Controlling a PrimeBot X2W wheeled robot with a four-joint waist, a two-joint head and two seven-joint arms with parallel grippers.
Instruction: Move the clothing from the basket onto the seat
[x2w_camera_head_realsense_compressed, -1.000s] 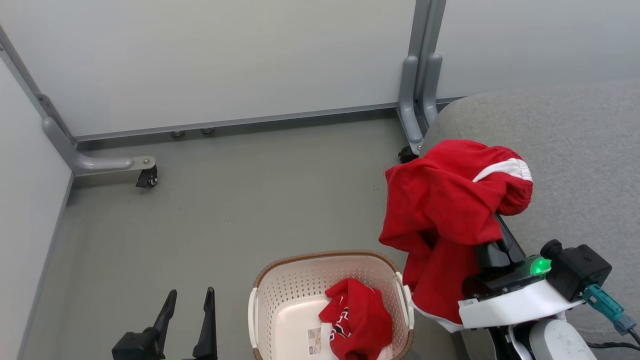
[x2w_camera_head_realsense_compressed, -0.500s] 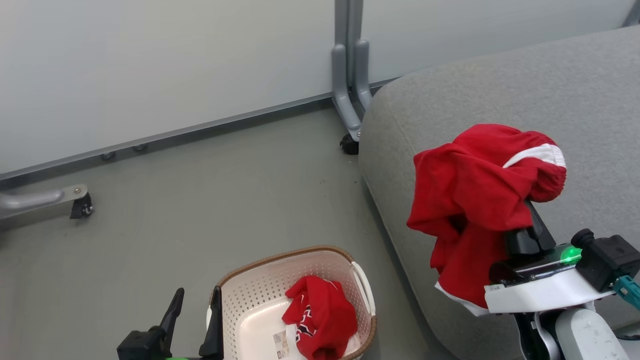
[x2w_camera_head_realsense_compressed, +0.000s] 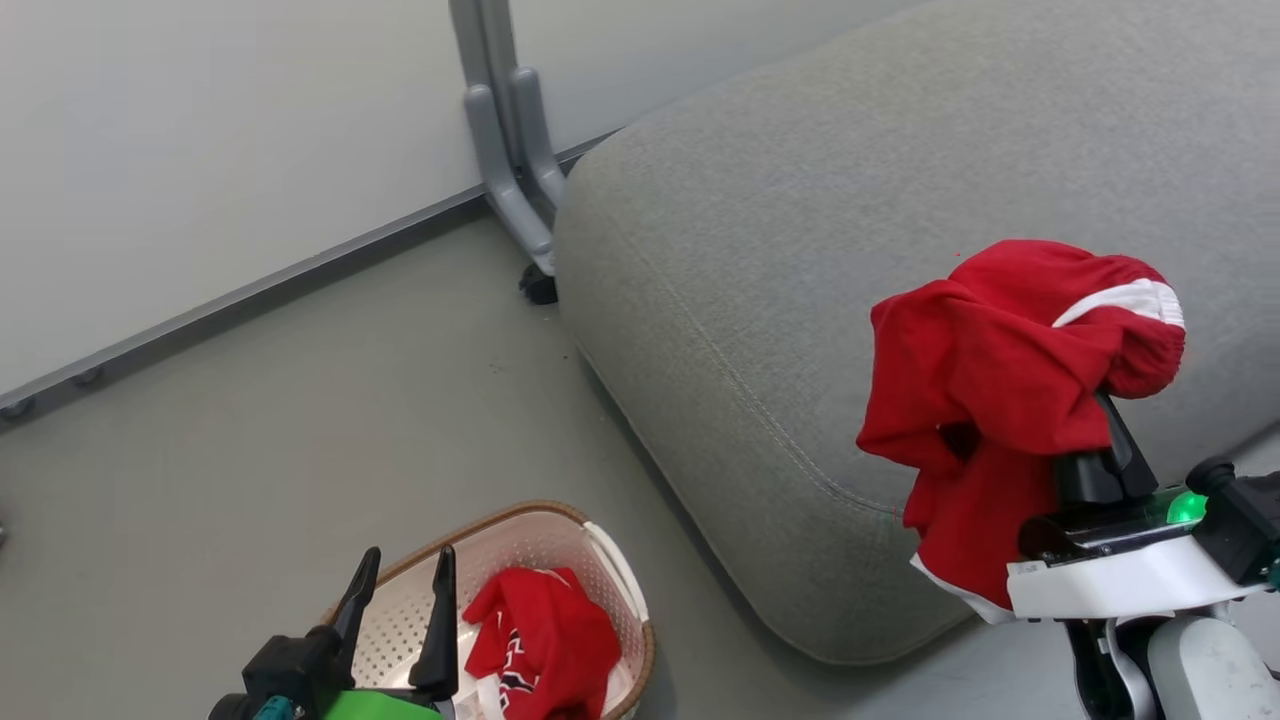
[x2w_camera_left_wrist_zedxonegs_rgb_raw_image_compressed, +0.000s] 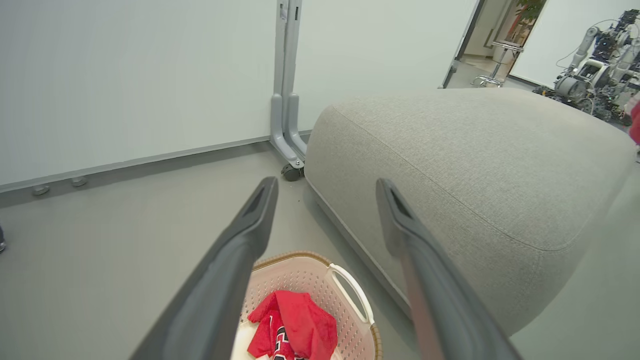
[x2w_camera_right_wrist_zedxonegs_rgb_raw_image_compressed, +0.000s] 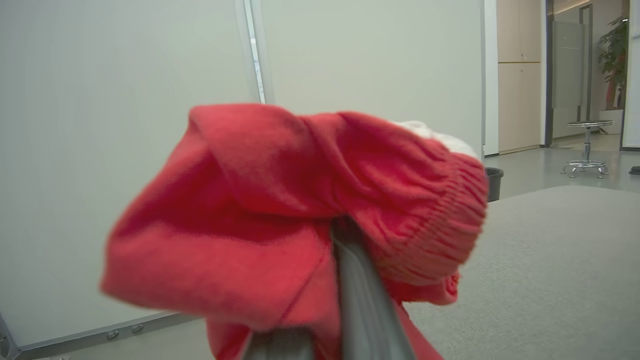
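Head cam has swung since 1 s ago, so the whole pic shifted: seat takes up much more of the upper right, basket slid from bottom centre to bottom left, and the grey post sits further left. Things themselves look unmoved rel. to each other. R hand keeps the same grip as before, fingers together and clamped on the held garment. Red cloth w/ a white stripe is bunched over the fingertips and hangs down the hand's left side, white hem lowest. In the head view it lies in front of the seat's near right part; can't tell if it touches the cushion. R wrist view: held garment wraps the top of one dark finger, seat beyond and lower right. L hand is as before, fingers apart, nothing btwn them, tips over the basket's left rim in the head view. 2nd garment, red w/ white and dark print, lies crumpled inside the basket toward its right wall, just right of the L hand. L wrist view: L hand spread wide, basket on the floor below the fingers, 2nd garment in it, seat just beside the basket to the right.
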